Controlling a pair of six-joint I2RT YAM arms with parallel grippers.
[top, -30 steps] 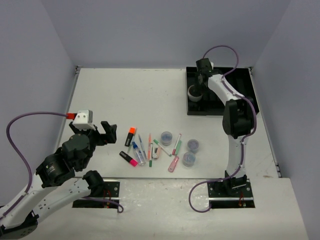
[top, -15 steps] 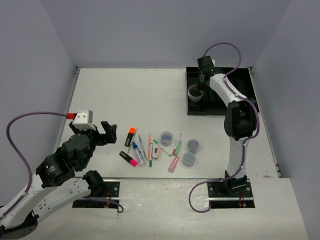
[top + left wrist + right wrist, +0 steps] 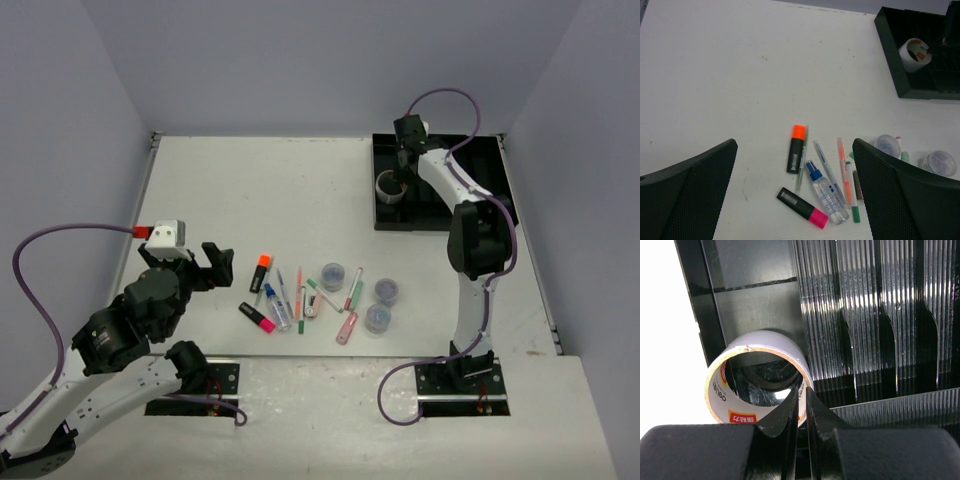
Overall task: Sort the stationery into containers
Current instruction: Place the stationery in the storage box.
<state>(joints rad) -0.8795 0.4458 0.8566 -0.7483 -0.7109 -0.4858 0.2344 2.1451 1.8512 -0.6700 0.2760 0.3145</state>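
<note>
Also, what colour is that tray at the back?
Black, with ribbed compartments; the tray shows best in the right wrist view.

A white surface [image 3: 250,190] fills the middle, faintly speckled and scuffed in the left wrist view. Plain pale lilac walls [image 3: 300,60] rise from its far, left and right edges. A paler ledge [image 3: 330,430] adjoins its near edge.

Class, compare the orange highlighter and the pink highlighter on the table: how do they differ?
The orange highlighter has an orange cap; the pink highlighter has a pink one. The orange highlighter runs near to far, cap at the far end; the pink highlighter lies slantwise, cap at its right end. Both have black bodies and lie loose on the table.
</note>
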